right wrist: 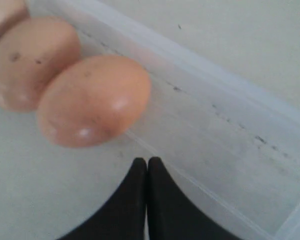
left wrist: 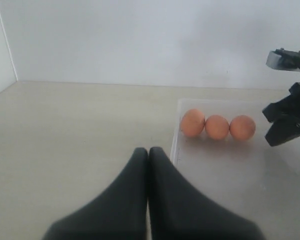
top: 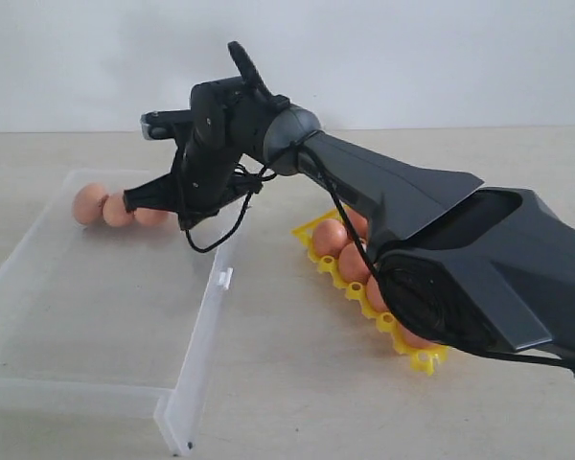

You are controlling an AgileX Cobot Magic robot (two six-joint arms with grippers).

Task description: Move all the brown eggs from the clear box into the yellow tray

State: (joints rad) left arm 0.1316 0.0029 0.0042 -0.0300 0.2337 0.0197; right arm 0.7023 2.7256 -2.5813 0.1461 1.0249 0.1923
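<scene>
Three brown eggs (top: pixel 118 211) lie in a row in the far corner of the clear box (top: pixel 203 331). My right gripper (top: pixel 130 201) reaches across into that corner; it is shut and empty, its tip just in front of the nearest egg (right wrist: pixel 92 100) and close to the box wall (right wrist: pixel 215 95). Several more brown eggs (top: pixel 330 237) sit in the yellow tray (top: pixel 425 360), which the right arm partly hides. My left gripper (left wrist: pixel 148 151) is shut and empty over the bare table, just outside the box rim (left wrist: pixel 174 150), facing the egg row (left wrist: pixel 217 126).
The rest of the clear box floor (left wrist: pixel 230 175) holds nothing. The right arm's black body (top: pixel 412 211) spans from the lower right over the yellow tray to the box. A white wall stands behind the beige table (top: pixel 297 383).
</scene>
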